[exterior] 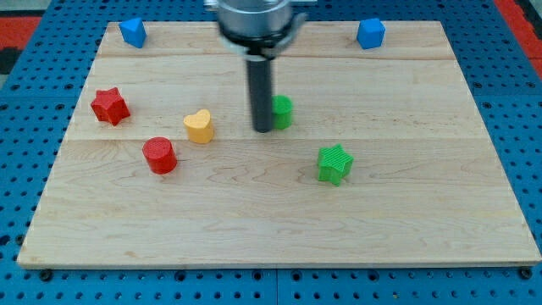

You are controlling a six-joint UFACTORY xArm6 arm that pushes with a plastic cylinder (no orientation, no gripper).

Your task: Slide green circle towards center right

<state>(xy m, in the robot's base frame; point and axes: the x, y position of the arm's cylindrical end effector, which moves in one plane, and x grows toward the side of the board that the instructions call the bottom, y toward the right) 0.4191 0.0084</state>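
The green circle sits near the middle of the wooden board, partly hidden behind my rod. My tip rests on the board touching the circle's left side. The green star lies below and to the right of the circle.
A yellow heart lies left of my tip, a red circle below-left of it, a red star at the left edge. Blue blocks sit at the top left and top right. My arm hides the yellow block at the top.
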